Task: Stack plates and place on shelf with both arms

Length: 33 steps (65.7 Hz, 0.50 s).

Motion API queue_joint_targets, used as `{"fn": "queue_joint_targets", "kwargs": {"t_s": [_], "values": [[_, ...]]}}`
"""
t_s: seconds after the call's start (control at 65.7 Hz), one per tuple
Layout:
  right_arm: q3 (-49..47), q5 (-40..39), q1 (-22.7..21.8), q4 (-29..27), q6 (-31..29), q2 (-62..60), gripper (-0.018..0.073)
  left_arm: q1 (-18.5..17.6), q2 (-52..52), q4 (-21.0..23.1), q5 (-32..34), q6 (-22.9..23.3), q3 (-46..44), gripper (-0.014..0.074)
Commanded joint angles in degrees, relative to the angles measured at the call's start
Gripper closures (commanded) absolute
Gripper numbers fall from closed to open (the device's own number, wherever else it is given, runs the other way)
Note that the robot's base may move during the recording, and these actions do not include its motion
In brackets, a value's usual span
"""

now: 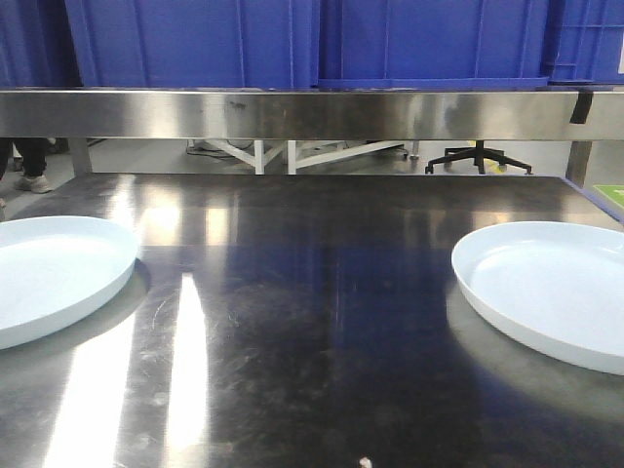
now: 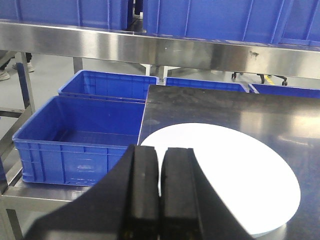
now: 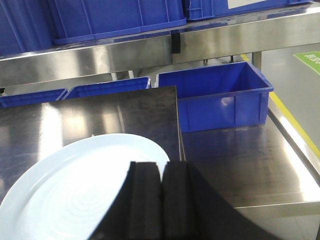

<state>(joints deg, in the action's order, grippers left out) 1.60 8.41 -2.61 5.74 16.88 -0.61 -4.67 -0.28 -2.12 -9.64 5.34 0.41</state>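
Front cam: two plates on the steel table [image 1: 312, 322], well apart. Left plate [image 1: 49, 273] is cut off at the left edge of frame, right plate [image 1: 556, 292] sits lower right, also partly cut off. The shelf [image 1: 312, 115] runs as a steel band across the top, w/ blue crates [image 1: 195, 39] on it. No arms in this view.

Left wrist cam: left gripper [image 2: 160, 155] at bottom centre, jaws pressed together, nothing in them. Left plate lies just beyond the tips, centre-right of frame, close to the table's left edge. Open blue bins [image 2: 75, 135] sit below that edge at left.

Right wrist cam: right gripper [image 3: 161, 170] at bottom centre, jaws likewise closed flat on each other, empty. Right plate fills lower left, rim near the table's right edge. Another blue bin [image 3: 220, 95] is upper right.

Risks as I read it: nothing is stacked yet, and closed jaws can't take a rim, so they need to open first. Rims are low and glossy, so a shallow pinch prob slips. Both plates sit near table edges, and an outward nudge could push one off, the left one toward the bins. The shelf looks crowded w/ crates, and I can't tell where a stack fits.
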Motion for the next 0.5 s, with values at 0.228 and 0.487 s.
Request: {"fn": "queue_joint_targets", "kwargs": {"t_s": [0.228, 0.487], "values": [[0.08, -4.89, -0.17, 0.16, -0.27, -1.08, 0.0512, 0.07, -1.11, -0.04, 5.01, 0.24, 0.21, 0.0513], [0.08, -4.89, -0.17, 0.16, -0.27, -1.08, 0.0512, 0.07, -1.11, -0.04, 5.01, 0.24, 0.21, 0.0513]]}}
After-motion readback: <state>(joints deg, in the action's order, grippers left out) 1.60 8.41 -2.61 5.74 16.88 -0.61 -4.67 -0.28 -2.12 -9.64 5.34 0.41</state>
